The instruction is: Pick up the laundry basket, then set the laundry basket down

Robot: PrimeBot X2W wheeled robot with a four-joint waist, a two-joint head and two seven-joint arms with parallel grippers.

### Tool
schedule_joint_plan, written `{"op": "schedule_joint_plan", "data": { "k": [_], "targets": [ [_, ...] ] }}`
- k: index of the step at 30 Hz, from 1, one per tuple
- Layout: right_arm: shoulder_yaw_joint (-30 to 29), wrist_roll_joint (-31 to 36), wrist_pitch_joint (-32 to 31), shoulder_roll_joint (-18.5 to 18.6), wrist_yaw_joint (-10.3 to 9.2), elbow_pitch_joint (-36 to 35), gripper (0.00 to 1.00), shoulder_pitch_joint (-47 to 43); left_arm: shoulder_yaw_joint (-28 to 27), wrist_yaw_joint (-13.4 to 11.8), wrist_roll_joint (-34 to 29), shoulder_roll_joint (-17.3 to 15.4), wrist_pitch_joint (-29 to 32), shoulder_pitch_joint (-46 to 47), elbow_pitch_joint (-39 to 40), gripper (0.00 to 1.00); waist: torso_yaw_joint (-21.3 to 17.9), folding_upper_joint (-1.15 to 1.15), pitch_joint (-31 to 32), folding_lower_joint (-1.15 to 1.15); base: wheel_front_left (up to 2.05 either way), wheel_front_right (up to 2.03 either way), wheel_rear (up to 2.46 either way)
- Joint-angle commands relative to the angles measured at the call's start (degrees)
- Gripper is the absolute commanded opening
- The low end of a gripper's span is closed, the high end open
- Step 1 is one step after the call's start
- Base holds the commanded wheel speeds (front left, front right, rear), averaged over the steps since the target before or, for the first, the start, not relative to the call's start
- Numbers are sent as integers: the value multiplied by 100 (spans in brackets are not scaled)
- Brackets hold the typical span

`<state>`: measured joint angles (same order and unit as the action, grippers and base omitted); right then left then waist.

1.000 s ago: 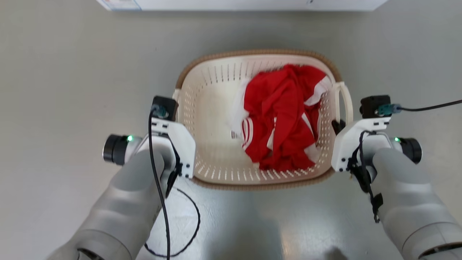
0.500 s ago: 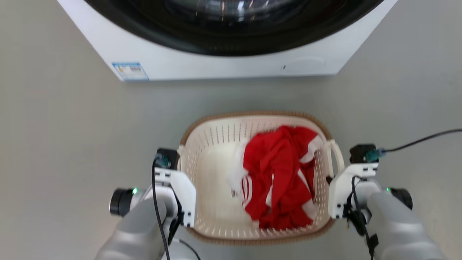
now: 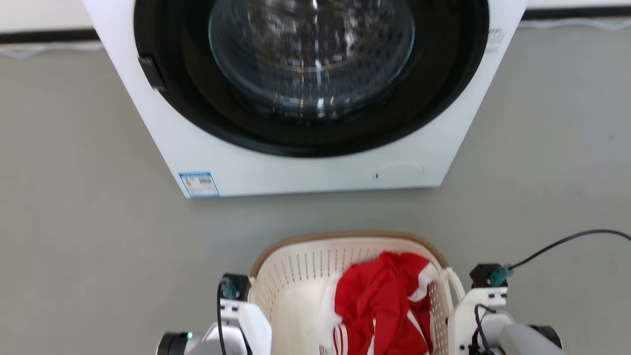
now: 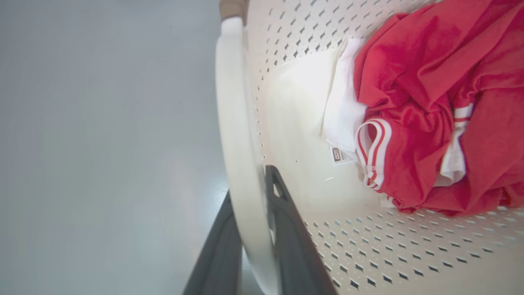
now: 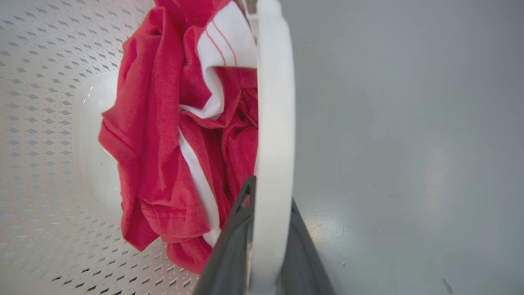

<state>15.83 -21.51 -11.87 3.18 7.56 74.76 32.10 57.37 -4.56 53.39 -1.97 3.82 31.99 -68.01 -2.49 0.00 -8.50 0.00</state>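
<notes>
The laundry basket (image 3: 296,266), cream-white and perforated with a brown rim, shows at the bottom centre of the head view, with a red and white garment (image 3: 384,305) inside. My left gripper (image 4: 249,182) is shut on the basket's left loop handle (image 4: 233,102), one dark finger on each side of it. My right gripper (image 5: 271,190) is shut the same way on the right loop handle (image 5: 274,82). In the head view the white wrist housings (image 3: 241,320) flank the basket and the fingers are hidden. Grey floor lies beyond the handles in both wrist views.
A white front-loading washer (image 3: 305,172) with a dark round glass door (image 3: 310,54) stands on the grey floor just beyond the basket. A black cable (image 3: 567,241) runs off to the right from my right wrist. A wall base crosses the top edge.
The head camera has tilted up: the washer has come largely into view and the basket and wrists have slid to the bottom edge. Both grippers stay at the handles.
</notes>
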Motion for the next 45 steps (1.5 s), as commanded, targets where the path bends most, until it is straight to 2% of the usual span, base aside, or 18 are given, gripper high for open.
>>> {"op": "schedule_joint_plan", "data": {
  "k": [1, 3, 16, 26, 36, 45],
  "targets": [
    [230, -100, -27, -30, -8, -89, 0, -67, -45, -56, 38, -90, -1, -13, 100, 0, 24, 0, 391, 0, 0, 0, 0],
    [500, -303, -110, -30, -8, -191, 0, -229, 60, -121, 134, -90, 82, -205, 183, 0, 43, 0, 645, 0, 0, 0, 0],
    [1162, -844, -186, -30, -8, -316, 0, -393, 335, -224, 385, -90, 80, -341, 247, 0, 77, 0, 953, 0, 0, 0, 0],
    [1489, -1254, -163, -30, -8, -287, 0, -429, 456, -201, 575, -90, 61, -353, 185, 0, -21, 0, 1092, 0, 0, 0, 0],
    [1677, -1533, -180, -30, -8, -170, 0, -347, 590, -60, 806, -90, 297, -402, 221, 0, -116, 0, 1151, 0, 0, 0, 0],
    [1795, -1667, -148, -30, -8, -104, 0, -279, 733, -74, 954, -90, 352, -413, 287, 0, -166, 0, 1095, 0, 0, 0, 0]
  ]
}}
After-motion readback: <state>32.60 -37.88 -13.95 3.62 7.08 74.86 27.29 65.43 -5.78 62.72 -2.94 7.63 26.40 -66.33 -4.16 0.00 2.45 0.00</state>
